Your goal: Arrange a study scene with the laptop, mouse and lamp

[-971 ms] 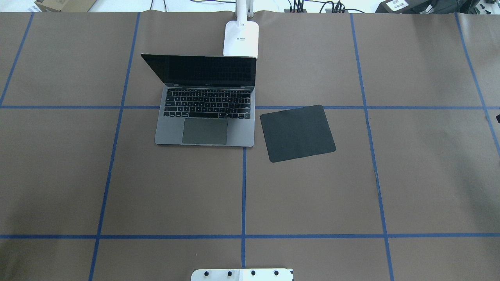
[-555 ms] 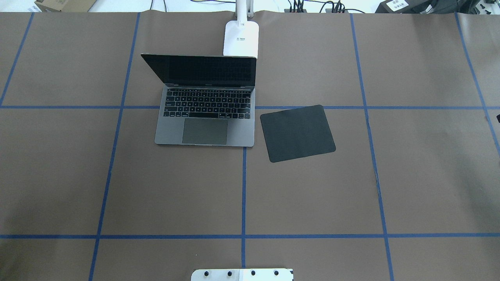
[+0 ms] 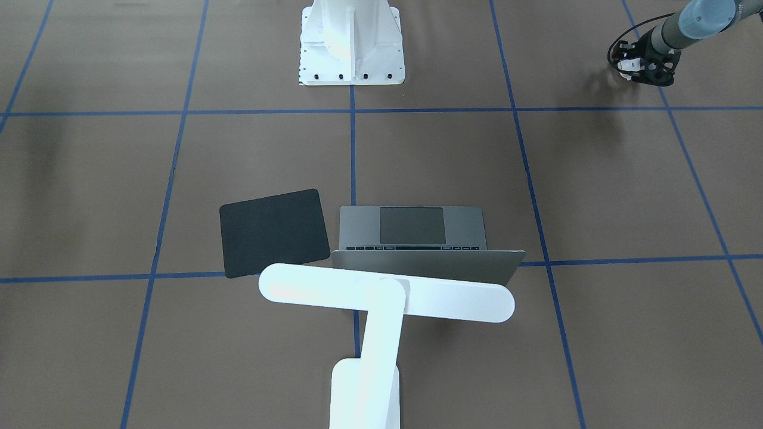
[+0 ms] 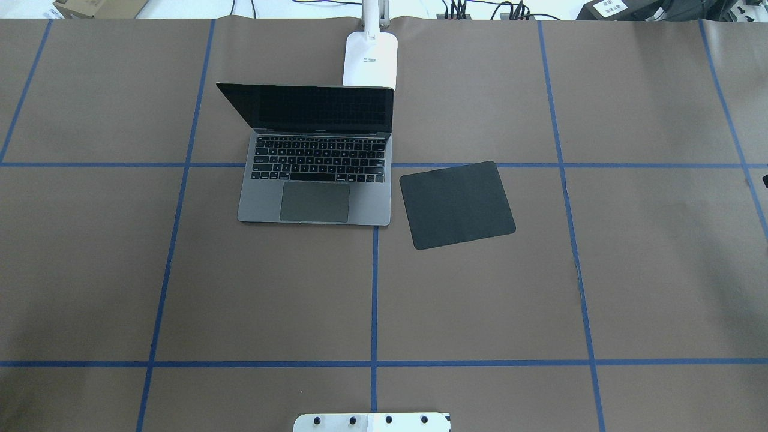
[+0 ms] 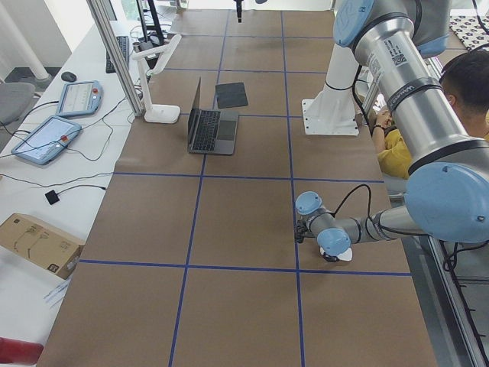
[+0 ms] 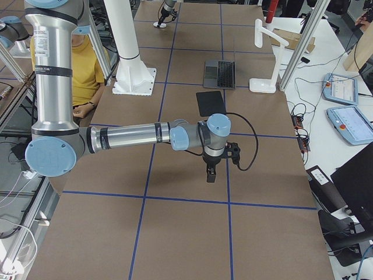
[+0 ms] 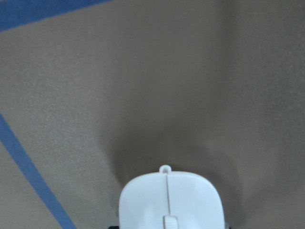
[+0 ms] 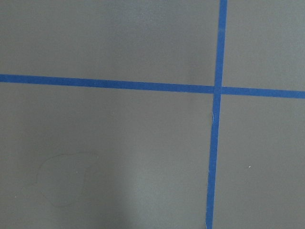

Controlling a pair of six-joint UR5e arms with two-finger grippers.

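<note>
- Left gripper (image 3: 633,65): jaws down at the small smooth white oval mouse (image 7: 170,202). Fingers are out of the wrist view, but the jaws are partly open, closed on the mouse.
- Right gripper (image 6: 211,174): points down over the brown paper-covered table (image 4: 480,300), well right of the slim grey metal laptop (image 4: 315,180). Jaws fully open.
- Table: blue tape grid.
- Laptop: open, screen dark, keyboard toward the robot.
- White T-shaped plastic desk lamp (image 3: 381,295): base just behind the laptop lid, bar head above it.
- Thin black square mat (image 4: 457,205): flat, tilted, just right of the laptop.
- Mouse: well left of the laptop.
</note>
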